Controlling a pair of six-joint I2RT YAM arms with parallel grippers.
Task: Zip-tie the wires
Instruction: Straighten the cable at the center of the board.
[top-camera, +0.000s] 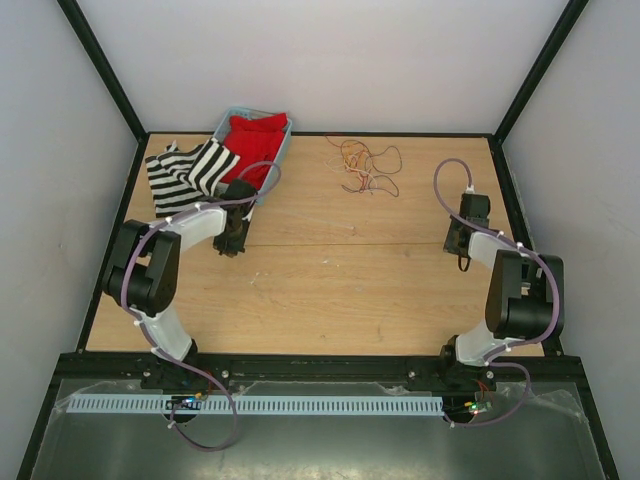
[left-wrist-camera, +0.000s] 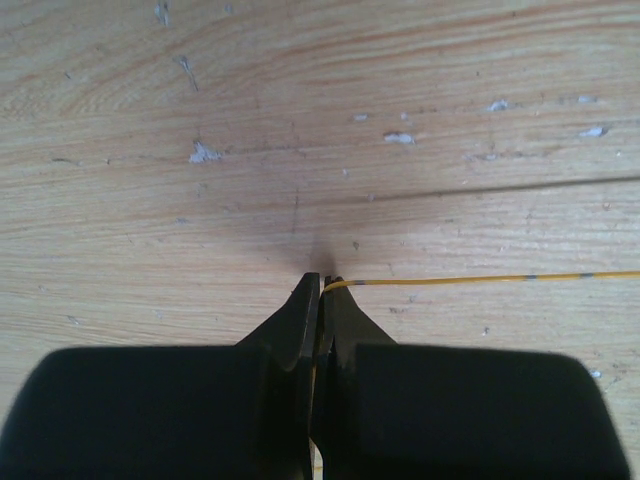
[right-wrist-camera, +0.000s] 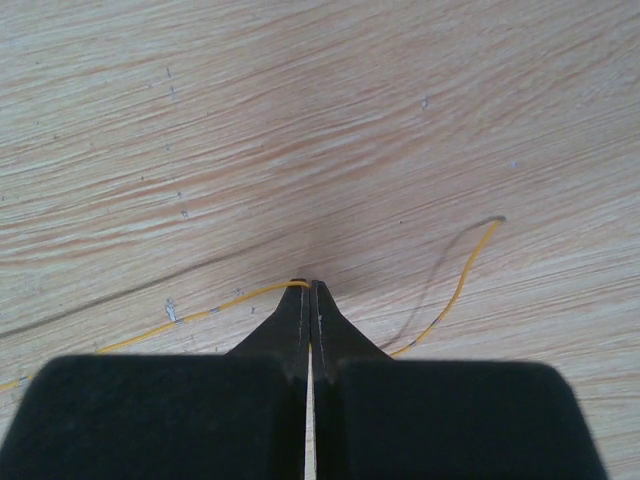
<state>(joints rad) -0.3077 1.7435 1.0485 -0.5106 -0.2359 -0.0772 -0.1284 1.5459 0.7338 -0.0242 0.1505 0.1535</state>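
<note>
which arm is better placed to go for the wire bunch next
Right, probably: the right pincer sits nearer the wires. The left pincer is farther off, beside the blue basket. Both are shut on a thin yellow strand.

table (top-camera: 330, 290): pale wood grain, few white flecks. wires (top-camera: 362, 165): red, orange, dark brown. striped cloth (top-camera: 185, 175): black-white. second cloth (top-camera: 255, 140) plain red, basket (top-camera: 284, 150) light blue. left gripper (left-wrist-camera: 320, 280), right gripper (right-wrist-camera: 311, 285) both black. yellow strand (left-wrist-camera: 480, 280) w/ dark bands. arm cables (top-camera: 437, 185) lilac.
</note>
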